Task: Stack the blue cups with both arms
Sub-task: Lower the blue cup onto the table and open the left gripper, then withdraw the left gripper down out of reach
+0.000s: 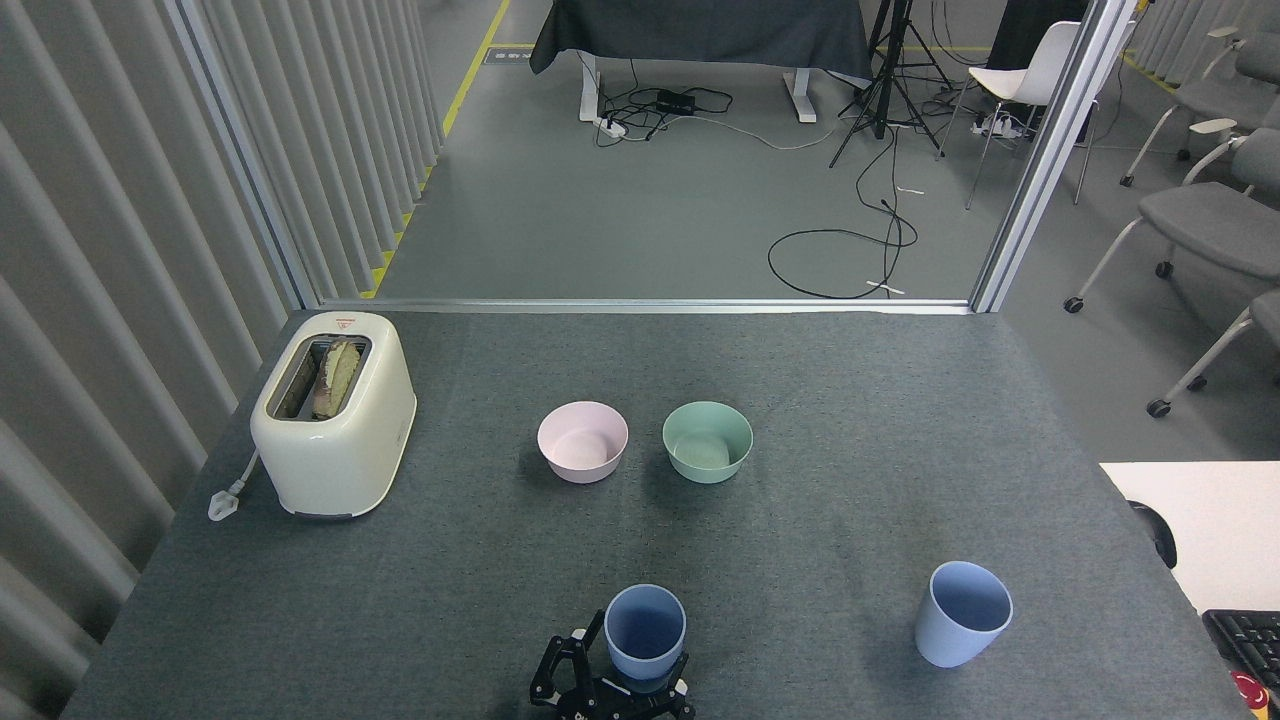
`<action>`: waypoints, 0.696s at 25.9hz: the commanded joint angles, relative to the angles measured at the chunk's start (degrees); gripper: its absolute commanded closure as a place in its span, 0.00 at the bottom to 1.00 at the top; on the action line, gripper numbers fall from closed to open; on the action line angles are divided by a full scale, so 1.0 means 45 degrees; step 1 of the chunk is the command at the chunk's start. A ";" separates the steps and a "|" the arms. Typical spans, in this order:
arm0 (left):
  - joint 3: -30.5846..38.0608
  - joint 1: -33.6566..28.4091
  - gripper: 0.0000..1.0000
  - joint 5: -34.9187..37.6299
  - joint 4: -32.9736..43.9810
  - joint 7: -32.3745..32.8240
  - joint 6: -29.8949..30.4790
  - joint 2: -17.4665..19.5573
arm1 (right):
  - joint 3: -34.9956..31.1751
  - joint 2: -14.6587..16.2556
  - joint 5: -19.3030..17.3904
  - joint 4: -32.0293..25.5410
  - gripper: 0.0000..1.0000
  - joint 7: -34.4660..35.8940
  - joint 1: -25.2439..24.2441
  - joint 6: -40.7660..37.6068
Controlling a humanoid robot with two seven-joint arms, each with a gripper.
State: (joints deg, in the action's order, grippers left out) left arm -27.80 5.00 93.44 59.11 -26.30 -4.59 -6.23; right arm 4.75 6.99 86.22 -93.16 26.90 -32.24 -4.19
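One blue cup (645, 628) stands upright at the table's near edge, in the middle. My left gripper (612, 692), black with open-framed fingers, comes up from the bottom edge and is open around this cup's lower part; one finger (556, 668) shows to the cup's left. The second blue cup (962, 612) stands alone and upright near the front right, well apart from the first. My right gripper is out of view.
A pink bowl (583, 441) and a mint-green bowl (707, 441) sit side by side mid-table. A cream toaster (333, 411) with bread in it stands at the left, its plug (225, 500) beside it. A white desk (1200, 520) with a keyboard (1248, 640) adjoins the right edge.
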 commanded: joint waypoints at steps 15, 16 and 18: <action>0.0123 -0.1755 0.00 -0.0277 0.1591 0.0004 0.0005 0.0329 | 0.0000 -0.0030 -0.0001 0.0000 0.00 0.0175 -0.0102 0.0013; 0.0162 -0.2029 0.00 -0.0277 0.1844 0.0004 0.0005 0.0427 | 0.0000 -0.0030 -0.0001 0.0000 0.00 0.0175 -0.0122 0.0013; 0.0533 -0.2596 0.00 -0.0297 0.2489 0.0004 0.0024 0.0700 | -0.0020 -0.0030 -0.0001 0.0000 0.00 0.0175 -0.0122 -0.0007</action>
State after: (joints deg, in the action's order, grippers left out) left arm -26.84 -3.65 92.16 67.31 -26.23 -4.43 -4.34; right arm 4.75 6.85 86.22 -93.17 27.71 -32.68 -4.22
